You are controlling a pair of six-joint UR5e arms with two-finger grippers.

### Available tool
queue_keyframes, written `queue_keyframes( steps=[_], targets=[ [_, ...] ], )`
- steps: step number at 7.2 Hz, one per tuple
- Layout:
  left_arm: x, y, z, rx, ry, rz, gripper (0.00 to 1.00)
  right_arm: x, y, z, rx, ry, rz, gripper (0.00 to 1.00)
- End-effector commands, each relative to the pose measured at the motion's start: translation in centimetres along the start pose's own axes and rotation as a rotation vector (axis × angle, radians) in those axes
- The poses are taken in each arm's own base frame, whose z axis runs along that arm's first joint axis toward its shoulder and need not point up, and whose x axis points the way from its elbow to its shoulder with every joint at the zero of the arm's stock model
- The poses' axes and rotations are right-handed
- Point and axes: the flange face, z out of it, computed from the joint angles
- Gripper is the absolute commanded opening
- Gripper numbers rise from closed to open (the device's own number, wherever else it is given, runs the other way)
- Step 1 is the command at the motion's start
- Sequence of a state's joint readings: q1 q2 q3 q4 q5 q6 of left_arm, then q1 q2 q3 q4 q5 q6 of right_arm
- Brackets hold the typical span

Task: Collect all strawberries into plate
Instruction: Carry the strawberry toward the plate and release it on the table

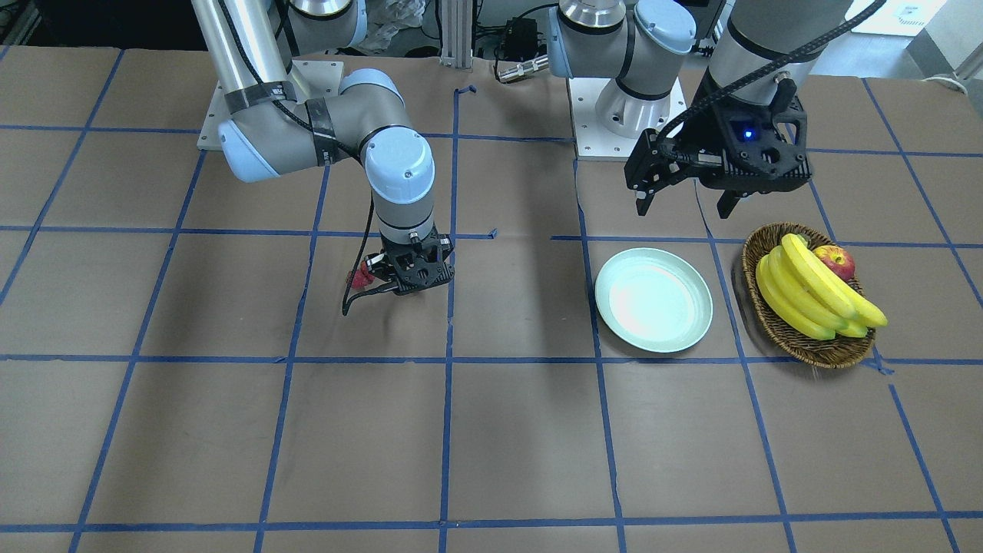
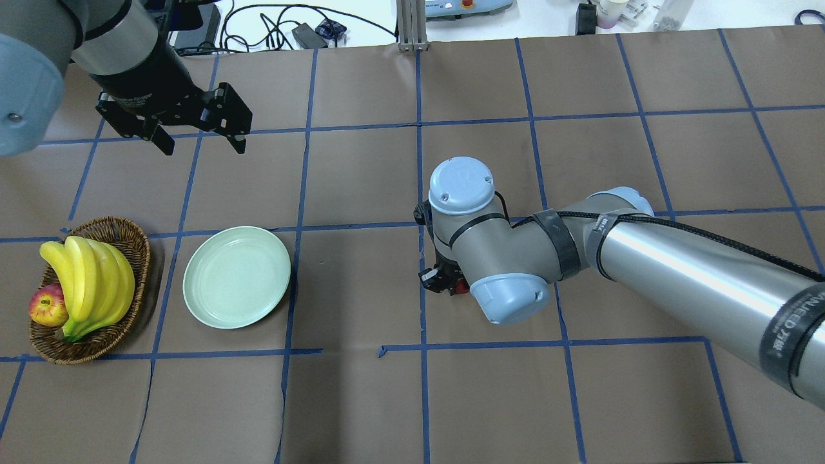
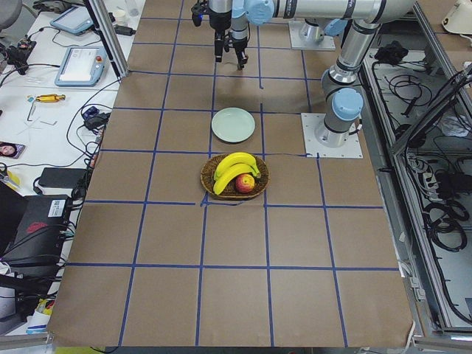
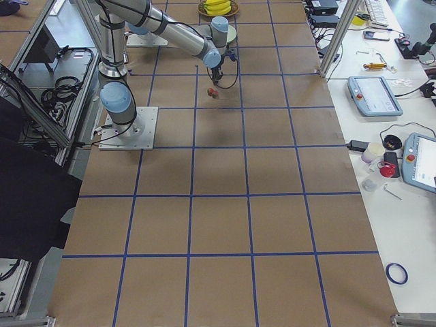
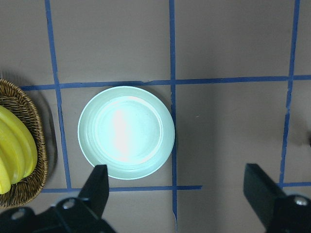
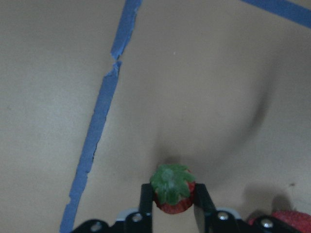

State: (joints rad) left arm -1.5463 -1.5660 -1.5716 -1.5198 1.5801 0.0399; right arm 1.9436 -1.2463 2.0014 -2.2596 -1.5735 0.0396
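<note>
In the right wrist view my right gripper (image 6: 172, 196) is shut on a small red strawberry (image 6: 172, 193) with a green cap, close above the brown table paper. A second strawberry (image 6: 290, 221) lies just beside it, and a strawberry (image 1: 359, 276) shows red next to that gripper (image 1: 408, 286) in the front view. The pale green plate (image 1: 653, 301) (image 2: 236, 277) lies bare, well away from the right gripper. My left gripper (image 1: 683, 203) (image 2: 196, 143) hangs open and holds nothing, above the table beyond the plate (image 5: 126, 132).
A wicker basket (image 1: 806, 347) (image 2: 122, 231) with bananas (image 1: 814, 292) and an apple (image 1: 835, 261) stands right beside the plate. Blue tape lines grid the brown table. The right arm's wrist (image 2: 509, 258) covers its gripper from overhead.
</note>
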Motion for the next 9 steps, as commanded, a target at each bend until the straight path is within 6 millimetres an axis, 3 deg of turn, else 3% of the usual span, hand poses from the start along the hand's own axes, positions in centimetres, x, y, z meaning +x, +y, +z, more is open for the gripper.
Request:
queue_keyframes(
  steps=[1, 2, 4, 6, 8, 9],
  targets=[
    [0.0, 0.0, 0.0, -0.001, 0.000, -0.002, 1.00, -0.1, -1.8, -2.9, 0.073, -0.006, 0.017, 0.00],
    [0.0, -0.2, 0.1, -0.001, 0.003, -0.009, 1.00, -0.7, -2.8, -3.6, 0.079, -0.032, 0.053, 0.00],
    [0.1, -0.2, 0.1, -0.001, 0.005, -0.015, 1.00, -5.9, -2.7, -3.3, 0.078, -0.087, 0.052, 0.00],
    [0.1, -0.2, 0.1, -0.001, 0.005, -0.015, 1.00, -10.5, -6.2, -2.7, 0.097, -0.083, 0.067, 0.00],
    [0.1, -0.2, 0.2, -0.004, 0.005, -0.017, 1.00, -10.7, -6.4, -1.4, 0.074, -0.080, 0.066, 0.00],
    [0.1, -0.1, 0.2, -0.004, 0.003, -0.015, 1.00, -10.7, -6.5, -1.4, 0.075, -0.082, 0.066, 0.99]
  ],
)
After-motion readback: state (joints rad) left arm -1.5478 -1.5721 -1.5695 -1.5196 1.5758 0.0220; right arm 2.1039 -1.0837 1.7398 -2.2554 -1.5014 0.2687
